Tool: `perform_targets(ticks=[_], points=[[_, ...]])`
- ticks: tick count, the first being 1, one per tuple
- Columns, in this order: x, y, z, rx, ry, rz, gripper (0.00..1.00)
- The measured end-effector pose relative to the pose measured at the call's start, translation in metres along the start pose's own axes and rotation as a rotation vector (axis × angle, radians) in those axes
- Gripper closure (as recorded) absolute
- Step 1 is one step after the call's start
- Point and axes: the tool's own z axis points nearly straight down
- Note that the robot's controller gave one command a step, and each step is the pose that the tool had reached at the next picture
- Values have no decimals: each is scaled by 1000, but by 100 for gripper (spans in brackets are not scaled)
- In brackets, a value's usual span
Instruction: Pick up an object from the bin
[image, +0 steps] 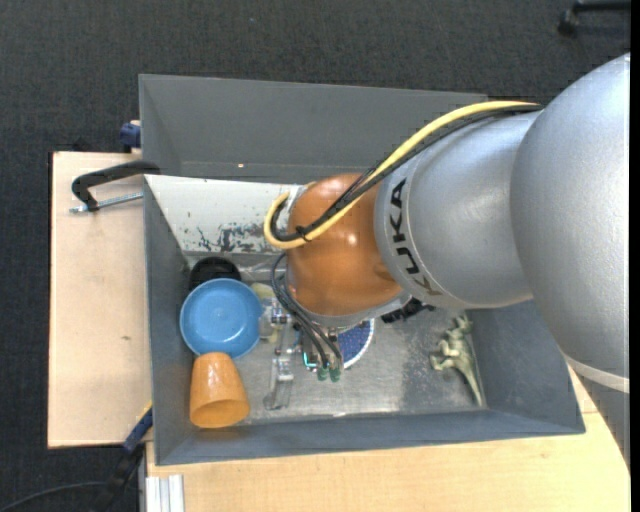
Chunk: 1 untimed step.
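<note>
Blue bowl (220, 318) just left of the fingers (303, 362)

Floor (300, 40): a dark, near-black covering with a fine speckled weave, carpet-like. It runs across the top of the view and down the left side, and its tone is even throughout.

Lighting: it falls from above and reads soft and flat on the floor. The grey metal bin (300, 120) takes it unevenly. Its far inner wall (215, 205) carries a bright, washed-out patch with dark flecks along the lower edge. The sloping band above that wall is a uniform mid-grey.
</note>
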Motion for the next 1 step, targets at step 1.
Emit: perform_targets(ticks=[1], points=[[-22, 33, 57, 31, -1, 12, 0]])
